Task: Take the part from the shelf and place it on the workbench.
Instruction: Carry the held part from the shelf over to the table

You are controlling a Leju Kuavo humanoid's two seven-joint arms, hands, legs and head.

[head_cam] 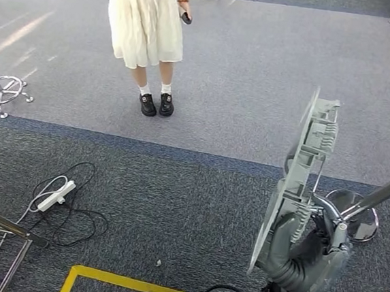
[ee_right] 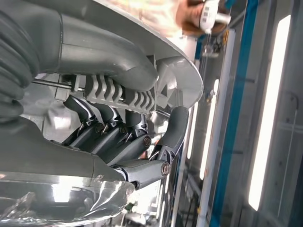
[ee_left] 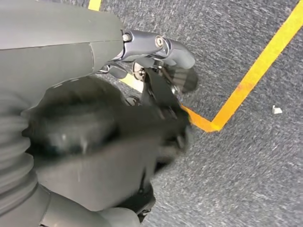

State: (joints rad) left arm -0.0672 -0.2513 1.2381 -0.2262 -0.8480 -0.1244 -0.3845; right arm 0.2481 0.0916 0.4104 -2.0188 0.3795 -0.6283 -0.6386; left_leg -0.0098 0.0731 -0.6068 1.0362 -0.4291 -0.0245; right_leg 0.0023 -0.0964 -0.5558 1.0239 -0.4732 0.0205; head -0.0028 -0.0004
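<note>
Part [head_cam: 297, 189] is in my right hand [head_cam: 304, 255], carried upright over the grey carpet [head_cam: 229, 81], its ribbed edge rising above my wrist. In the right wrist view my fingers [ee_right: 118, 137] wrap its ribbed bar and the thumb presses its rim; the grasp looks full. My left hand [ee_left: 157, 71] hangs over the carpet near the yellow floor tape [ee_left: 250, 75], holding nothing, fingers apart. No workbench shows ahead. A person [head_cam: 147, 25] stands in front; a power strip [head_cam: 57, 195] with loose cable lies to my left. Judgement: carrying stage. I should keep the part vertical, turn slowly, and stay clear of the cable and the person.
</note>
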